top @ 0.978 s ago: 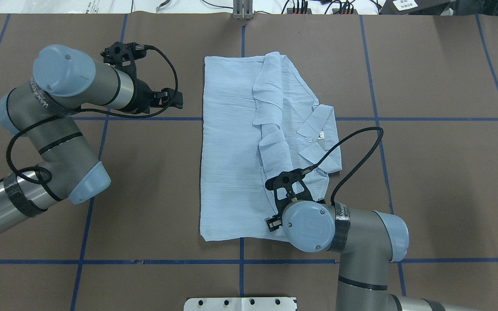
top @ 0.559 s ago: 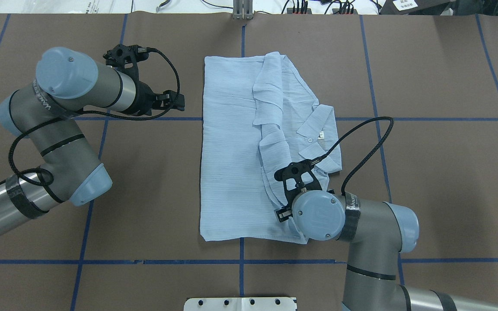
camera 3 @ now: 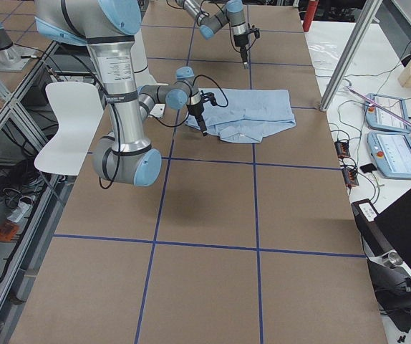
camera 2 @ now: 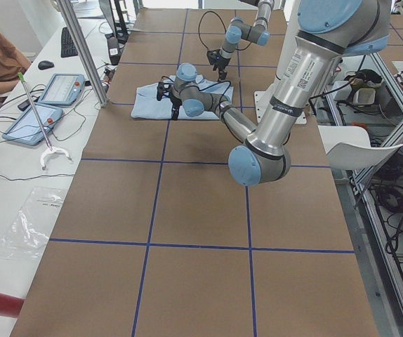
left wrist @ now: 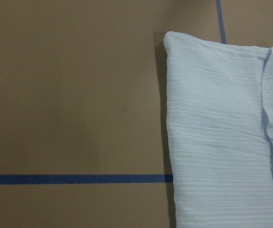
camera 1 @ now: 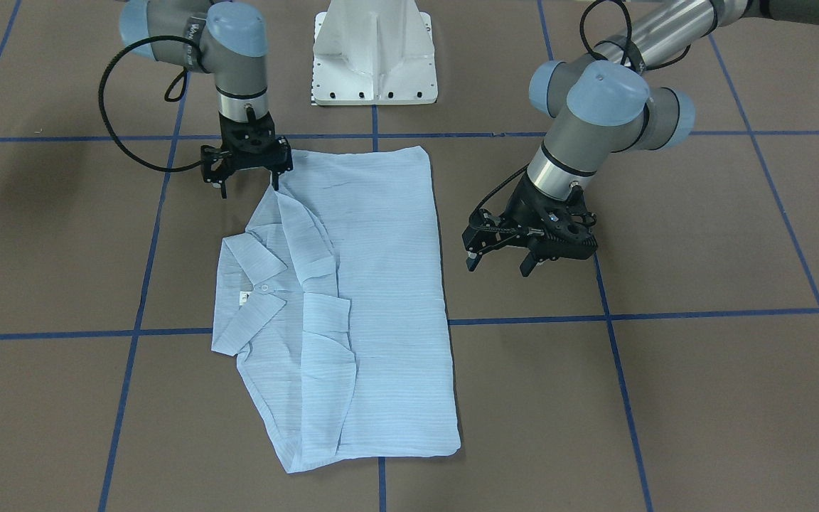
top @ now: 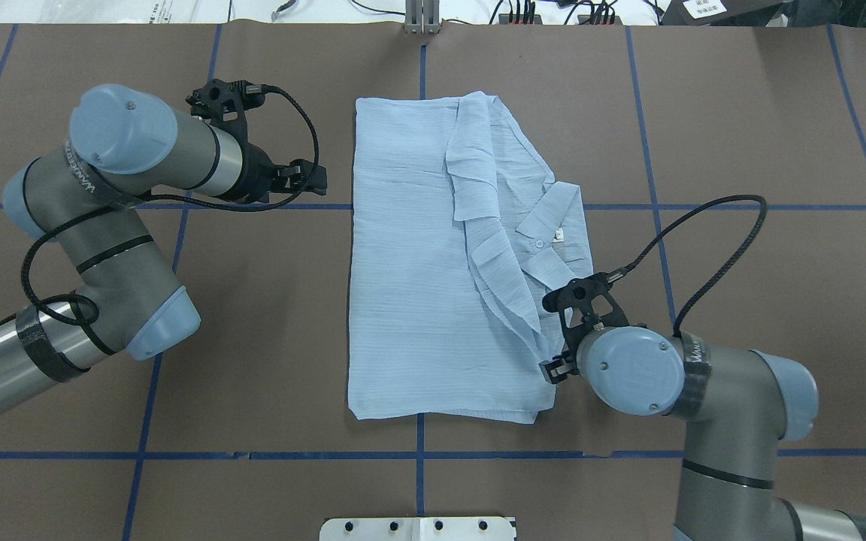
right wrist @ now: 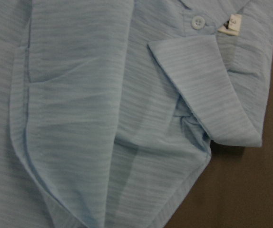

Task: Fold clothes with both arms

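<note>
I saw the right gripper (camera 1: 249, 186) at the shirt (camera 1: 388, 284) corner nearest the robot's edge, the left gripper (camera 1: 498, 264) farther off, both spread

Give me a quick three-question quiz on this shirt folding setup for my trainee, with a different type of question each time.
1. True or false: the left gripper hangs over the shirt.
2. The right gripper is at which part of the shirt? A) the collar-side corner nearest the robot's base; B) the collar button; C) the edge farthest from the base.
3. Fill in: the collar lies on the side of the robot's ____ arm.
Key: 1 false, it is beside the shirt, over bare table; 2 A; 3 right.
</note>
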Robot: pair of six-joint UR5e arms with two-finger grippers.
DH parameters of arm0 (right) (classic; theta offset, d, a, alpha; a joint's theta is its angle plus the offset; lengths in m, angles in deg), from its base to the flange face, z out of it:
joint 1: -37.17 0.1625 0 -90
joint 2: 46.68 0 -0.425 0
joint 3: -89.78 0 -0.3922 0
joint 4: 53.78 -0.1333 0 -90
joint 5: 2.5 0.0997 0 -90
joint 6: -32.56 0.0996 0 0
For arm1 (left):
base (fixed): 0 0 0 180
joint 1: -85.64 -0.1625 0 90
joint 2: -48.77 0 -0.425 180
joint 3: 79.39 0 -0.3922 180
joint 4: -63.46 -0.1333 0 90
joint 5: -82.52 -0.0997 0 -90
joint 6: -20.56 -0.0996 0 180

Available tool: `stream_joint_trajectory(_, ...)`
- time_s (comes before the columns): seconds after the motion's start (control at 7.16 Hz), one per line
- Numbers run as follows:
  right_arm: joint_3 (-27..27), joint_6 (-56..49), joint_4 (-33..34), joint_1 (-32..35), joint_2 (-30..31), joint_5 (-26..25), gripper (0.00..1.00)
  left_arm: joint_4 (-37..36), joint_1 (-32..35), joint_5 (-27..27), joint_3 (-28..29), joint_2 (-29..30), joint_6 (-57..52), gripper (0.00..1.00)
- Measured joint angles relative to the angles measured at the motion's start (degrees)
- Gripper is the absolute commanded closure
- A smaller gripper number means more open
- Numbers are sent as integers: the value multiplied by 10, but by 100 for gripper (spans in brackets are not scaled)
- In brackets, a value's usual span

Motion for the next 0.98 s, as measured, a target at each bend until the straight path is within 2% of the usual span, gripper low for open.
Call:
stream_joint_trajectory(0.28,-24,-18,-4,9,34,0,0,0,0,0,0,4,0,0)
stream_joint_trajectory(0.42,-24,-26,-5,16,22,0,0,0,0,0,1,5,-1,0)
stream_joint_trajectory(0.98,71,-31,-6,27,-132,-4,0,1,0,0,8,4,-5,0)
